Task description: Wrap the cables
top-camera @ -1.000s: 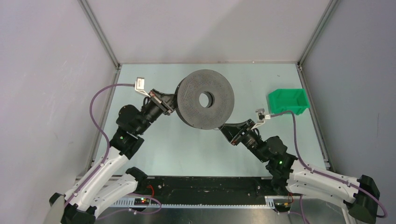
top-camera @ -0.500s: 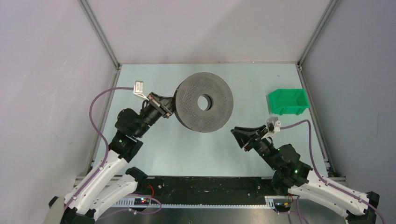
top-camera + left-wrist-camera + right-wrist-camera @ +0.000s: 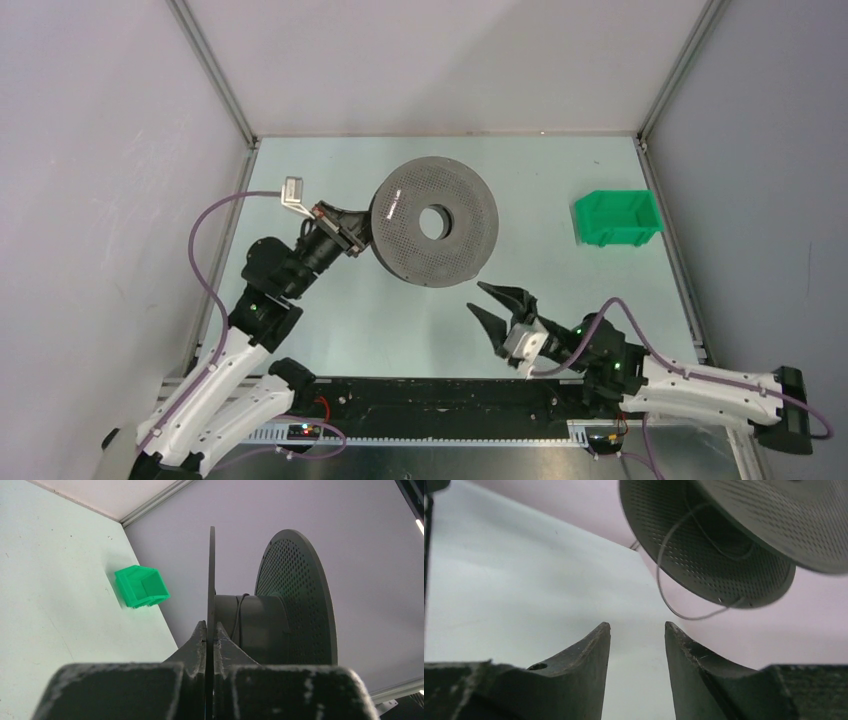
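Note:
A dark grey perforated spool point(image 3: 435, 221) with a centre hole is held tilted above the table. My left gripper point(image 3: 358, 230) is shut on the thin edge of one of its discs point(image 3: 211, 580). A thin black cable point(image 3: 664, 580) hangs in a loose loop from between the spool's discs point(image 3: 704, 545); a strand also lies on the spool's core point(image 3: 239, 617). My right gripper point(image 3: 487, 303) is open and empty, below and in front of the spool; its fingertips point(image 3: 604, 630) stand below the loop and do not touch it.
A green bin point(image 3: 617, 217) sits at the right of the table, also seen in the left wrist view point(image 3: 141, 586). Metal frame posts and grey walls enclose the pale green table point(image 3: 400, 320).
My right arm has drawn back from under the spool toward the near edge and turned, its gripper now open. The spool and left gripper shifted slightly left.

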`<state>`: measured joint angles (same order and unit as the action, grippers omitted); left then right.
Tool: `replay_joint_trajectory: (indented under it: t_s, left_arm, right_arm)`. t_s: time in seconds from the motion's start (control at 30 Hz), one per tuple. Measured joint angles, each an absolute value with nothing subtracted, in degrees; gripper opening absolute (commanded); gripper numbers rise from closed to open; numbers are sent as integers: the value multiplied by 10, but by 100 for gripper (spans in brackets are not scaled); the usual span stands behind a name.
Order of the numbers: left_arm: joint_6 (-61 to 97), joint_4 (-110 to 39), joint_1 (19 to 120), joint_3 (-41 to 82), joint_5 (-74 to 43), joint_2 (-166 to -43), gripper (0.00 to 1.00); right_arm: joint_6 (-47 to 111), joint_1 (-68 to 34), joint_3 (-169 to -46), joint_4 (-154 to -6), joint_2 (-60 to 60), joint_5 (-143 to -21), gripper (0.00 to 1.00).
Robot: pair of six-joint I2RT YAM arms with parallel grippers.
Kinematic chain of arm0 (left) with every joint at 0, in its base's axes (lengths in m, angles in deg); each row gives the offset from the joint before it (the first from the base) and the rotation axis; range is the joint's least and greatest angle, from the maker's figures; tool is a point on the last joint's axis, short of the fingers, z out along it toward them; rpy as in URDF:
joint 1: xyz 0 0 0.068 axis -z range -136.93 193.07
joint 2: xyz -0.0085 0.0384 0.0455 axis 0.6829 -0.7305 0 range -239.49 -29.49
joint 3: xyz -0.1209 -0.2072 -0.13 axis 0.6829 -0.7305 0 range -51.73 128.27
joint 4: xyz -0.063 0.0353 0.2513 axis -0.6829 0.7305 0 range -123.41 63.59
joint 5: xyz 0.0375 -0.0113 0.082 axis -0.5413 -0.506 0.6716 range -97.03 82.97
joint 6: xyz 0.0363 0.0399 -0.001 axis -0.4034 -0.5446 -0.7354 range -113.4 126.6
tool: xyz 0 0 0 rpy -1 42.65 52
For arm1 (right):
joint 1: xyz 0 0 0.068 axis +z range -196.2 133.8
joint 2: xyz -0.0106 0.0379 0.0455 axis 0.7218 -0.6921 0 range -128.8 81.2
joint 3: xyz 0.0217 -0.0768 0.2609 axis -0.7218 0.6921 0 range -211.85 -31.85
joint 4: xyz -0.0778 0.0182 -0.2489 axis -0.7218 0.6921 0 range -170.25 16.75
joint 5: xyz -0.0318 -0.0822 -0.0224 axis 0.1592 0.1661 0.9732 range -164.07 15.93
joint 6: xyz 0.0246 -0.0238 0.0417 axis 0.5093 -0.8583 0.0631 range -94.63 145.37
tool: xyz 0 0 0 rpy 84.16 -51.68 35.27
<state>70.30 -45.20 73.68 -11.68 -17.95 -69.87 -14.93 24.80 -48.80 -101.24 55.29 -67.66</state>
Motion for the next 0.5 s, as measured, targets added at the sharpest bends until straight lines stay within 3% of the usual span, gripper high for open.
replay_joint_trajectory:
  t_s: [0.2, 0.5]
  left_arm:
    - [711, -437, 737, -117, -181, -691, 0]
    - [712, -420, 737, -138, -182, -689, 0]
  right_arm:
    - [-348, 337, -488, -1099, 471, -615, 47]
    - [-496, 398, -488, -1218, 385, -528, 44]
